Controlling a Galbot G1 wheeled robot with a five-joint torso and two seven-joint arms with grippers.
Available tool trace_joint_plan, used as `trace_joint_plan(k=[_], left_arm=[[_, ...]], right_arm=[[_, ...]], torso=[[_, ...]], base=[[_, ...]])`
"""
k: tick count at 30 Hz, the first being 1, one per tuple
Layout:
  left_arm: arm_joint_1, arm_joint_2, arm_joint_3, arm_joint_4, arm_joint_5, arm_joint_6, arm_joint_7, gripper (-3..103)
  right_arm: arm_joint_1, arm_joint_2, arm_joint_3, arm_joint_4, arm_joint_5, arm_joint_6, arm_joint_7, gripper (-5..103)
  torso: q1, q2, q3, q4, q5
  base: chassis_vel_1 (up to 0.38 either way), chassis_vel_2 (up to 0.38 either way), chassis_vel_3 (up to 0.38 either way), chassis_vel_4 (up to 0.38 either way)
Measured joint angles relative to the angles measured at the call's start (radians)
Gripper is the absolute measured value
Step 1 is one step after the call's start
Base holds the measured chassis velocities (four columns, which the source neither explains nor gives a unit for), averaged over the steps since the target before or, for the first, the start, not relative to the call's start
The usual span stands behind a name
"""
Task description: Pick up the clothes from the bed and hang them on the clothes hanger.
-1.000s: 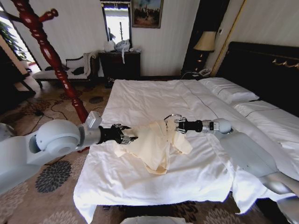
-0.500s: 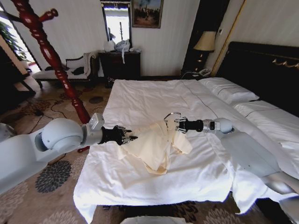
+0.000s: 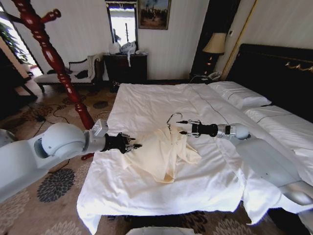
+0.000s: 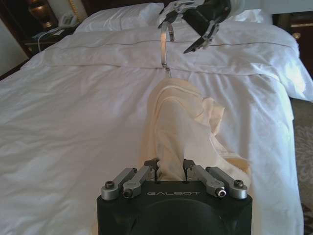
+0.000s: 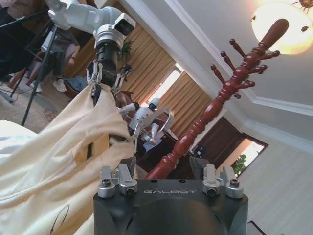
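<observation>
The pale cream clothes (image 3: 161, 152) (image 4: 181, 122) (image 5: 54, 156) lie bunched on the bed (image 3: 146, 103) near its foot. A thin metal hook (image 3: 170, 117) (image 4: 164, 46) sticks up from the garment's far end. My left gripper (image 3: 129, 143) (image 4: 170, 169) (image 5: 105, 81) is shut on the garment's near edge and holds it stretched. Just beyond the hook, my right gripper (image 3: 183, 127) (image 4: 183, 29) (image 5: 166, 178) stands open, its fingers spread with nothing between them. The dark-red clothes hanger (image 3: 49, 54) (image 5: 220, 98) stands on the floor to the left of the bed, leaning in the picture.
White pillows (image 3: 239, 94) and a black headboard (image 3: 274, 63) lie at the right. A lamp (image 3: 213, 44) and dark dresser (image 3: 126, 66) stand against the far wall. An upholstered bench (image 3: 68, 73) and cables (image 3: 49, 115) occupy the patterned carpet on the left.
My right gripper has opened and drawn back to the right, letting go of the garment's top; the hook now stands free. The left gripper has closed on the garment with little movement.
</observation>
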Motion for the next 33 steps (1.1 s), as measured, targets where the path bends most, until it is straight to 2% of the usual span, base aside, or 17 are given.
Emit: trace_joint_plan(k=[1, 2, 3, 4, 5, 7, 9, 11, 13, 15, 18, 21, 23, 25, 26, 30, 33], left_arm=[[0.000, 0.000, 0.000, 0.000, 0.000, 0.000, 0.000, 23], [0.015, 0.000, -0.024, 0.008, 0.005, 0.000, -0.008, 23], [0.032, 0.001, -0.051, 0.015, 0.007, 0.000, -0.014, 23], [0.073, 0.003, -0.111, 0.026, 0.007, -0.001, -0.019, 23], [0.073, 0.003, -0.111, 0.026, 0.007, -0.001, -0.019, 23], [0.149, 0.015, -0.195, 0.034, 0.008, -0.001, -0.025, 23], [0.273, 0.027, -0.262, 0.020, 0.028, -0.001, -0.026, 23], [0.299, 0.027, -0.270, 0.015, 0.035, -0.001, -0.027, 23], [0.405, 0.018, -0.295, -0.007, 0.067, -0.002, -0.052, 23], [0.440, 0.013, -0.301, -0.011, 0.084, -0.002, -0.059, 23], [0.637, -0.028, -0.338, 0.009, 0.213, -0.002, -0.067, 23], [0.694, -0.050, -0.348, 0.029, 0.257, -0.002, -0.067, 23], [0.700, -0.058, -0.352, 0.036, 0.264, -0.002, -0.067, 23], [0.623, -0.070, -0.354, 0.045, 0.231, -0.004, -0.089, 23], [0.623, -0.070, -0.354, 0.045, 0.231, -0.004, -0.089, 23], [0.449, -0.103, -0.366, 0.107, 0.121, -0.007, -0.175, 23], [0.395, -0.111, -0.368, 0.143, 0.099, -0.013, -0.198, 23]], right_arm=[[0.000, 0.000, 0.000, 0.000, 0.000, 0.000, 0.000, 65], [-0.006, -0.006, 0.008, -0.006, 0.003, 0.000, 0.000, 70], [-0.011, -0.010, 0.016, -0.011, 0.005, 0.002, 0.000, 70], [-0.017, -0.019, 0.026, -0.020, 0.010, 0.006, -0.001, 76], [-0.017, -0.019, 0.026, -0.020, 0.010, 0.006, -0.001, 76], [-0.027, -0.032, 0.034, -0.032, 0.019, 0.012, -0.004, 86], [-0.037, -0.043, 0.040, -0.041, 0.021, 0.021, -0.008, 96], [-0.040, -0.044, 0.041, -0.041, 0.021, 0.022, -0.008, 96], [-0.052, -0.045, 0.050, -0.035, 0.021, 0.025, -0.008, 100], [-0.058, -0.045, 0.053, -0.031, 0.021, 0.026, -0.008, 100], [-0.091, -0.053, 0.072, -0.015, 0.018, 0.035, -0.006, 100], [-0.112, -0.060, 0.081, -0.008, 0.016, 0.040, -0.004, 100], [-0.119, -0.062, 0.083, -0.009, 0.013, 0.044, -0.004, 100], [-0.120, -0.056, 0.082, -0.018, 0.003, 0.051, 0.005, 100], [-0.120, -0.056, 0.082, -0.018, 0.003, 0.051, 0.005, 100], [-0.114, -0.049, 0.078, -0.020, -0.005, 0.056, 0.040, 100], [-0.111, -0.047, 0.077, -0.023, -0.006, 0.059, 0.048, 100]], torso=[[0.000, 0.000, 0.000, 0.0000, 0.0000], [0.000, 0.000, 0.000, 0.0000, -0.0001], [0.000, 0.000, 0.000, 0.0000, 0.0000], [0.000, 0.000, 0.000, -0.0002, 0.0000], [0.000, 0.000, 0.000, -0.0002, 0.0000], [0.000, 0.000, 0.000, -0.0002, 0.0001], [0.000, 0.000, 0.000, 0.0002, -0.0001], [0.000, 0.000, 0.000, 0.0003, -0.0002], [0.000, 0.000, 0.000, 0.0001, -0.0001], [0.000, 0.000, 0.000, 0.0001, 0.0000], [0.000, 0.000, 0.000, 0.0003, -0.0002], [0.000, 0.000, 0.000, 0.0003, -0.0006], [0.000, 0.000, 0.000, 0.0000, -0.0002], [0.000, 0.000, 0.000, -0.0001, 0.0000], [0.000, 0.000, 0.000, -0.0001, 0.0000], [0.000, 0.000, 0.000, -0.0003, 0.0001], [0.000, 0.000, 0.000, -0.0002, 0.0000]], base=[[0.000, 0.000, 0.000, 0.000], [0.000, 0.000, 0.000, 0.000], [0.000, 0.000, 0.000, 0.000], [0.000, 0.000, 0.000, 0.000], [0.000, 0.000, 0.000, 0.000], [0.000, 0.000, 0.000, 0.000], [0.000, 0.000, 0.000, 0.000], [0.000, 0.000, 0.000, 0.000], [0.000, 0.000, 0.000, 0.000], [0.000, 0.000, 0.000, 0.000], [0.000, 0.000, 0.000, 0.000], [0.000, 0.000, 0.000, 0.000], [0.000, 0.000, 0.000, 0.000], [0.000, 0.000, 0.000, 0.000], [0.000, 0.000, 0.000, 0.000], [0.000, 0.000, 0.000, 0.000], [0.000, 0.000, 0.000, 0.000]])
